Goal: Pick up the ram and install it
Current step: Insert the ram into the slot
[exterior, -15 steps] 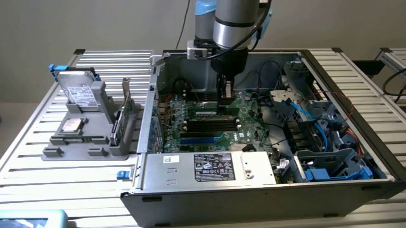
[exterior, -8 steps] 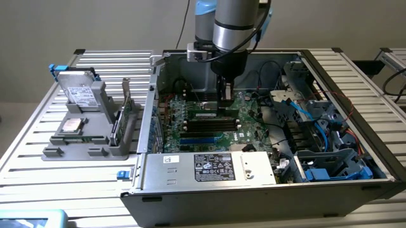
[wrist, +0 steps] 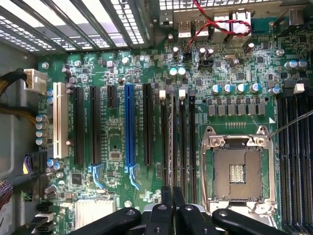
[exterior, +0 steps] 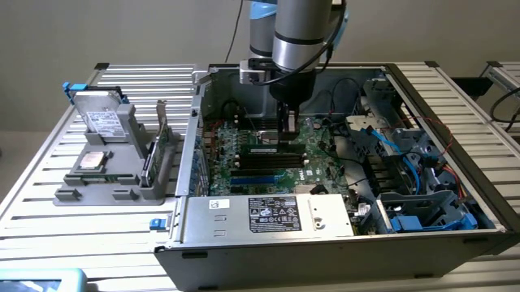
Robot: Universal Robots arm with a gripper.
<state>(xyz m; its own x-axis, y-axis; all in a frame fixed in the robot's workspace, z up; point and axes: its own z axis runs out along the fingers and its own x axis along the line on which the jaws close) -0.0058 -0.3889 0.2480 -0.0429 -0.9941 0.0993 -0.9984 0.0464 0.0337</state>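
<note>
The ram (exterior: 272,148), a thin green stick with a small white label, hangs level just over the black memory slots (exterior: 272,160) of the motherboard inside the open computer case (exterior: 455,240). My gripper (exterior: 286,139) comes straight down from the arm and is shut on the ram's upper edge. In the wrist view the two dark fingers (wrist: 166,201) of the gripper (wrist: 172,193) stand close together. The ram (wrist: 172,142) runs edge-on between them, lined up along the memory slots (wrist: 184,142) with their white clips.
The CPU socket (wrist: 238,171) lies beside the slots, and several expansion slots (wrist: 128,125) on the other side. The power supply (exterior: 276,213) fills the case's near side; blue cables (exterior: 398,146) crowd the exterior view's right. A grey tray (exterior: 106,182) outside holds a drive and a card.
</note>
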